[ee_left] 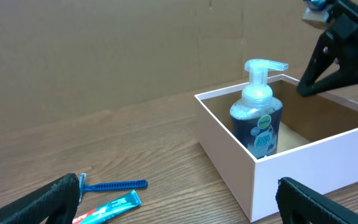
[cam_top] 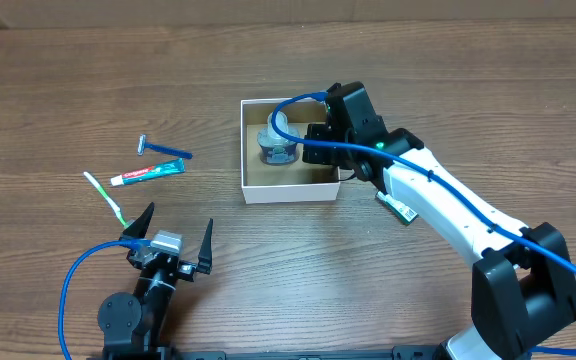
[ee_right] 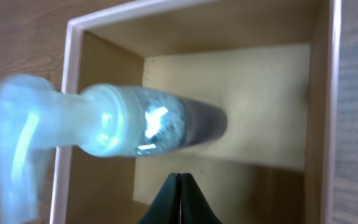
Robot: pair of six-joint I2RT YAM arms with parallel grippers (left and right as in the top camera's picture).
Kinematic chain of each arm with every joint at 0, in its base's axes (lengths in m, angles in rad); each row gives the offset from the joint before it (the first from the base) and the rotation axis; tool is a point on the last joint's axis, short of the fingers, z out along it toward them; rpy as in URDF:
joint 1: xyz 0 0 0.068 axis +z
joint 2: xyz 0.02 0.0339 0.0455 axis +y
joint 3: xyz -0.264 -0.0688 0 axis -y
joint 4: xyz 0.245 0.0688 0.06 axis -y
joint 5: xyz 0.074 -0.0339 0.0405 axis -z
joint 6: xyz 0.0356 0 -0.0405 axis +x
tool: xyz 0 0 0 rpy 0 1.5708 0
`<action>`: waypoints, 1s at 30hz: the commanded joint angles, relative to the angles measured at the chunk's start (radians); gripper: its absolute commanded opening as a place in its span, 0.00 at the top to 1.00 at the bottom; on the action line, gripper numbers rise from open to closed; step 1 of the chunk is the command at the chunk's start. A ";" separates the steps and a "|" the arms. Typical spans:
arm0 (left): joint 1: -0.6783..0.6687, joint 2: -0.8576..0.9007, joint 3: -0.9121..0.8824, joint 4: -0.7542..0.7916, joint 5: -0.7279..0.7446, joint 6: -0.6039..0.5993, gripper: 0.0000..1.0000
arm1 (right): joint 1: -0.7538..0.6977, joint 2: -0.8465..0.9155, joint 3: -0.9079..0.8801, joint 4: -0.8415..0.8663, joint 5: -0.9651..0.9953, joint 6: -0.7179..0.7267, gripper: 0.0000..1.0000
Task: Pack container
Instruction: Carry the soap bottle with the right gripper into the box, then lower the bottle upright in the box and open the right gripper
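The container (cam_top: 288,190), a shallow square box with white walls and a plain brown inside, sits directly under the right gripper (cam_top: 313,140) and ahead and to the right of the left gripper (cam_top: 180,215), well apart from it. In the box stands one thing: a dark blue pump bottle (cam_top: 278,145) with a clear neck and a pale pump head, upright on the brown floor, toward the side of the box that faces away from the right arm. The rest of the floor shows bare cardboard.

The right gripper hangs above the box, inside its rim line, with its two dark fingers pressed tip to tip and nothing between them. From the right wrist, the closed tips (ee_right: 179,177) point at the bottle (ee_right: 160,124), which is just in front of them, and the white rim (ee_right: 69,56) runs beyond it. Whether the tips touch the bottle I cannot tell.

The left gripper is low over the table, its fingers spread wide and holding nothing. From its wrist, the box wall (ee_left: 225,158) and the bottle (ee_left: 258,124) lie ahead to the right, with the right gripper (ee_left: 306,87) above them. Ahead to its left lie a blue razor (cam_top: 163,150) and a toothpaste tube (cam_top: 148,175), close together, and a green-and-white toothbrush (cam_top: 105,198) nearer its left finger.
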 commanded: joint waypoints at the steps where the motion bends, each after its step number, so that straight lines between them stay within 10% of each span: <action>1: 0.005 -0.006 -0.003 0.001 0.008 0.011 0.00 | 0.000 -0.021 -0.054 0.061 -0.034 0.091 0.96; 30: 0.005 -0.006 -0.003 0.001 0.008 0.011 0.00 | 0.090 0.177 -0.132 0.508 0.005 0.308 0.96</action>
